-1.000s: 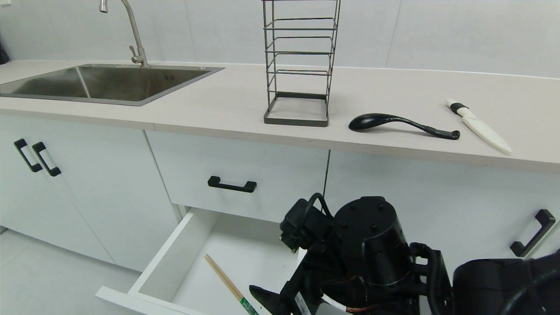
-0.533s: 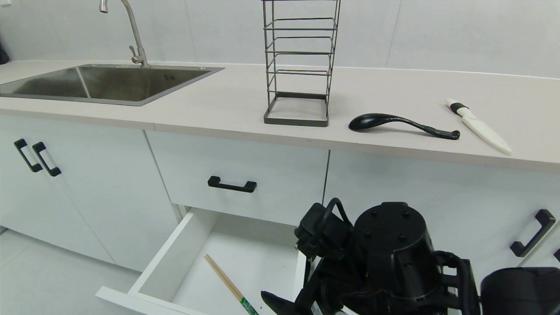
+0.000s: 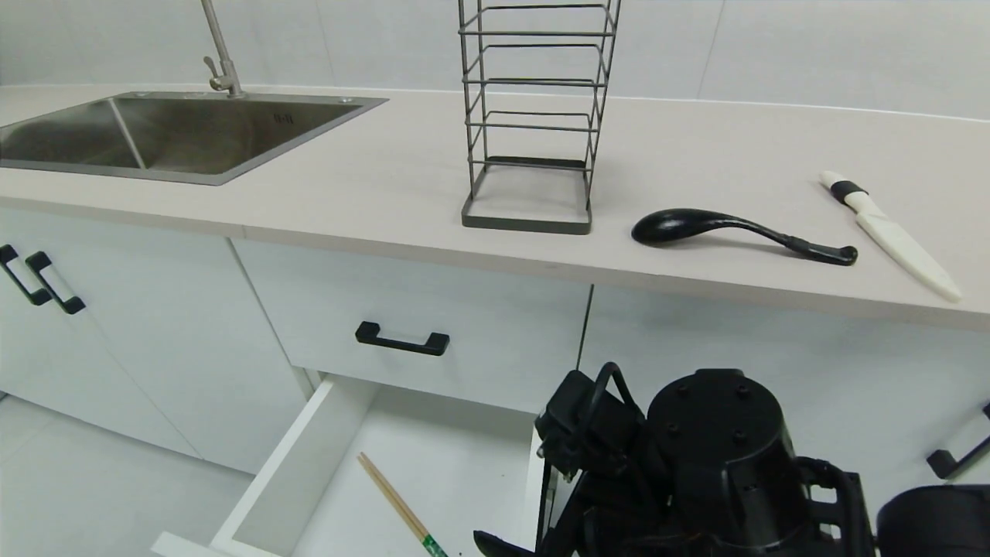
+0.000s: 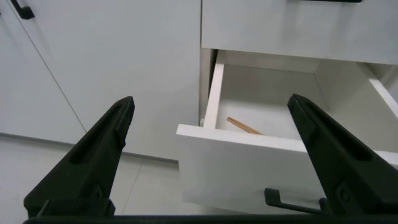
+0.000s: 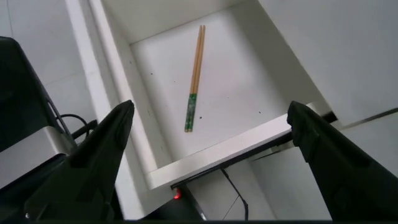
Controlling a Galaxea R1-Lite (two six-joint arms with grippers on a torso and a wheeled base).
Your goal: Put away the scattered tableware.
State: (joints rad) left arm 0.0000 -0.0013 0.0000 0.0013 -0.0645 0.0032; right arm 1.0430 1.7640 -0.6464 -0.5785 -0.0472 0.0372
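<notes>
Right arm [image 3: 711,456] slid rightward; head camera shifted too. Both claws wide and empty: left gripper [image 4: 211,104] facing the open drawer [image 3: 302,464], right gripper [image 5: 211,111] above the chopsticks [image 5: 194,78] inside it. Black ladle [image 3: 688,226] on countertop [image 3: 348,193] is probably light, stiff, slick; grab mid-handle.

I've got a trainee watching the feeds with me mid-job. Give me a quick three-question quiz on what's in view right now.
1. True or false: the chopsticks lie inside the open drawer.
2. On the counter, what lies between the rack and the knife? A. ladle B. fork C. plate
3. Fill in: the left tool and the right tool are both ____.

Key: 1 true. 2 A. 3 open.
</notes>
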